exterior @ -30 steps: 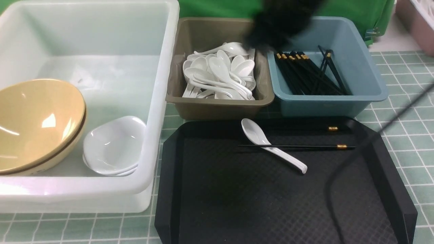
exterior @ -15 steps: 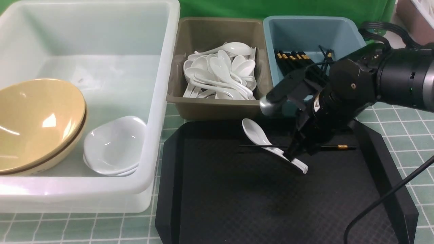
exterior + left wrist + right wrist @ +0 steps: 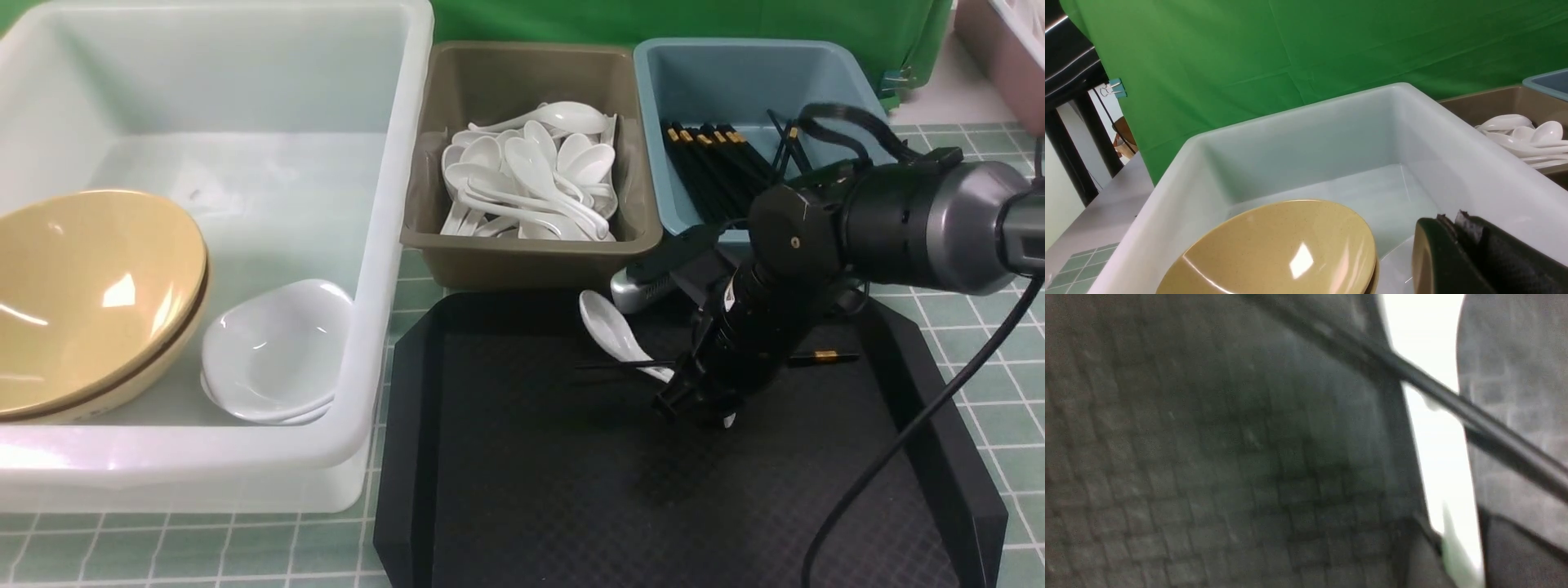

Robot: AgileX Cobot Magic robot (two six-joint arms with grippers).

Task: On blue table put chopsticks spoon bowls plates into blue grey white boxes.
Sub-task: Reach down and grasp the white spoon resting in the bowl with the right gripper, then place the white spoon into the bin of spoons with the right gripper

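Note:
A white spoon [image 3: 606, 323] lies on the black tray [image 3: 531, 490], with a black gold-banded chopstick [image 3: 824, 356] lying across its handle. My right gripper [image 3: 694, 400] is down at the spoon's handle. In the right wrist view the white handle [image 3: 1433, 457] shows between the two fingers of my right gripper [image 3: 1461, 551], under the chopstick [image 3: 1453, 400]; the jaws stand open on either side. My left gripper [image 3: 1453, 220] is shut and empty, in front of the white box [image 3: 1331, 134].
The white box [image 3: 384, 245] holds yellow bowls [image 3: 90, 294] and small white dishes [image 3: 273, 351]. The grey box [image 3: 522, 261] holds several spoons [image 3: 531, 175]. The blue box [image 3: 816, 73] holds several chopsticks [image 3: 710, 163]. A cable hangs over the tray's right side.
My right arm swung from above the boxes down onto the tray and lowered onto the spoon's handle. The spoon shifted slightly. The second chopstick on the tray is now hidden behind the arm.

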